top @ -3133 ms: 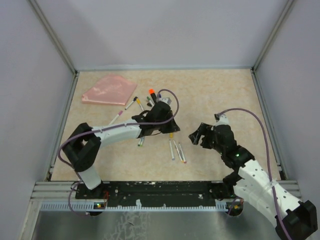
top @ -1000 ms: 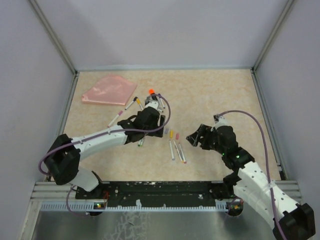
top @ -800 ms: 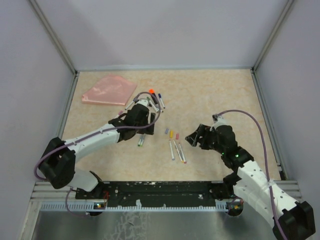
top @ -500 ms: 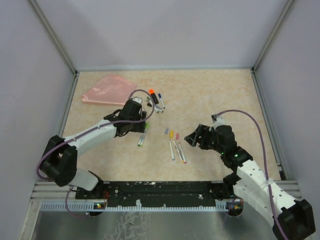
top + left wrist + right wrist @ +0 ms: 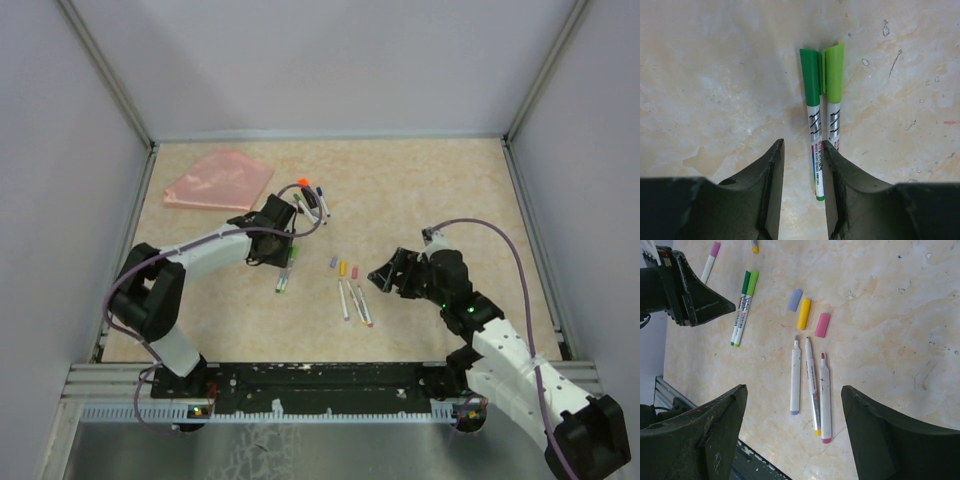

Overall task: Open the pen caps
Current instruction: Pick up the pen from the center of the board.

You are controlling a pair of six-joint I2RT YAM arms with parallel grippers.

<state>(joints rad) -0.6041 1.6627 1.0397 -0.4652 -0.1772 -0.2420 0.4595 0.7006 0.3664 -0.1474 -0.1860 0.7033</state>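
Two arms reach over a beige marbled table [image 5: 450,190]. Pink pouch [image 5: 218,181] lies at far left.

Left gripper [image 5: 801,150]: fingers parted narrowly, clamping nothing, poised over the tail ends of two green pens [image 5: 814,145] lying side by side, touching.

Right gripper [image 5: 793,388]: spread wide, empty, above three uncapped pens [image 5: 795,375] lying near-parallel.

Dark green cap [image 5: 810,77] and light green cap [image 5: 833,74] are still on their pens. Lavender cap [image 5: 795,300], yellow cap [image 5: 803,306] and pink cap [image 5: 822,325] lie loose just beyond the bare tips. Orange cap [image 5: 303,182] sits with the far pens beside the pouch.
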